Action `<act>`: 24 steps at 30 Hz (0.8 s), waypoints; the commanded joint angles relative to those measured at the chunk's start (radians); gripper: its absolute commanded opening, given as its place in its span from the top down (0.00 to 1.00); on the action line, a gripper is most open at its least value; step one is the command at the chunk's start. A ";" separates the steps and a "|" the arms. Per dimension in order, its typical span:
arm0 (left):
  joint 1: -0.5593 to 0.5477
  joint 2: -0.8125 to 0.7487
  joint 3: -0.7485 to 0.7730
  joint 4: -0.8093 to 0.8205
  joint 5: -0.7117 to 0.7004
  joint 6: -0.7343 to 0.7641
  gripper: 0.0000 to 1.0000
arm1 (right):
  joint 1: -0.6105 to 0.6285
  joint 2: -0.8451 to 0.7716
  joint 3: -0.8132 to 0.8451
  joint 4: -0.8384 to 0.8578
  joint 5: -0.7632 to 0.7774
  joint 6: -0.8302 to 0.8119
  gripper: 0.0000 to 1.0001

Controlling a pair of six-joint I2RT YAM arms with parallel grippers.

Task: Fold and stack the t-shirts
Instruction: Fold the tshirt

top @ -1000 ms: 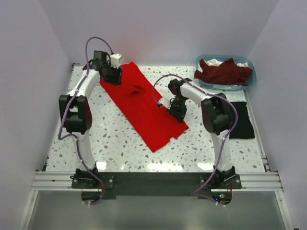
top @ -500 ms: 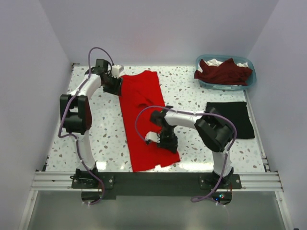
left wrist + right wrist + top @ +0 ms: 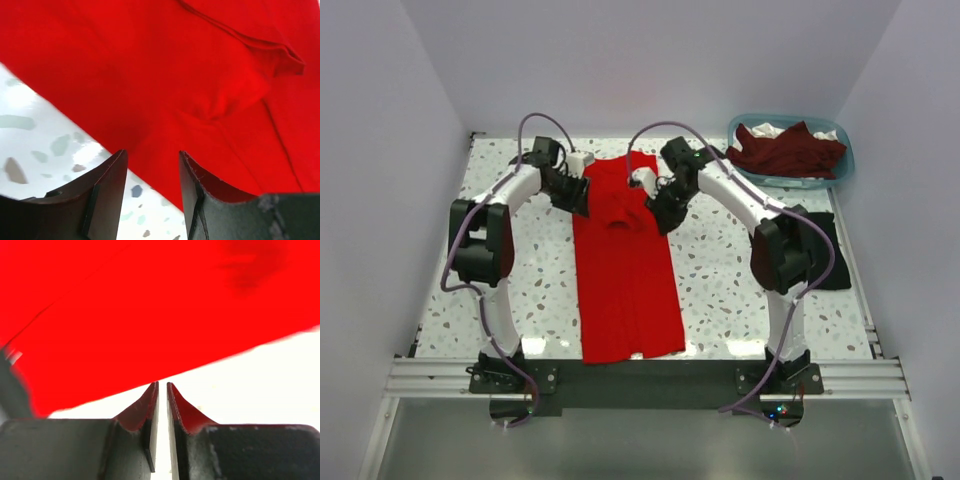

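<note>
A bright red t-shirt (image 3: 625,275) lies flat as a long strip running from the far middle of the table to its near edge. My left gripper (image 3: 582,196) is at the shirt's far left edge. It is open, and the left wrist view shows nothing between the jaws of the left gripper (image 3: 152,156), only the red t-shirt (image 3: 165,75) beyond. My right gripper (image 3: 660,215) hovers at the far right edge, and the right gripper (image 3: 162,386) is shut to a thin empty slit. A black t-shirt (image 3: 832,262) lies folded at the right. A dark maroon t-shirt (image 3: 785,150) fills the basket.
The light blue plastic basket (image 3: 842,172) stands at the far right corner with white cloth under the maroon one. My right arm (image 3: 780,250) crosses over part of the black shirt. Speckled tabletop (image 3: 520,300) shows to the left of the red shirt.
The red shirt went from a diagonal lie to a straight strip reaching the near edge. My right gripper swept near along it, then back to its far right edge. My left gripper shifted right.
</note>
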 commanded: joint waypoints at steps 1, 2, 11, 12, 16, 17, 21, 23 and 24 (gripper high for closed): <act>-0.016 -0.067 -0.040 0.071 0.065 -0.044 0.50 | -0.028 0.113 0.110 0.134 0.106 0.146 0.85; -0.019 -0.063 -0.045 0.077 0.066 -0.052 0.51 | -0.029 0.140 0.163 0.163 0.155 0.173 0.87; -0.042 0.080 0.028 0.091 -0.033 -0.069 0.58 | -0.042 0.327 0.262 0.378 0.318 0.262 0.95; -0.042 0.097 0.042 0.090 -0.068 -0.069 0.59 | -0.043 0.347 0.271 0.380 0.339 0.267 0.98; -0.041 0.224 0.177 0.061 -0.110 -0.056 0.63 | -0.071 0.416 0.317 0.381 0.467 0.322 1.00; -0.041 0.244 0.203 0.056 -0.115 -0.053 0.64 | -0.078 0.427 0.331 0.389 0.487 0.336 1.00; -0.039 0.328 0.352 0.055 -0.112 -0.035 0.64 | -0.111 0.470 0.369 0.423 0.554 0.341 1.00; -0.039 0.380 0.402 0.045 -0.119 -0.032 0.64 | -0.120 0.491 0.423 0.420 0.568 0.338 1.00; -0.039 0.403 0.445 0.039 -0.115 -0.035 0.64 | -0.128 0.506 0.444 0.420 0.577 0.335 1.00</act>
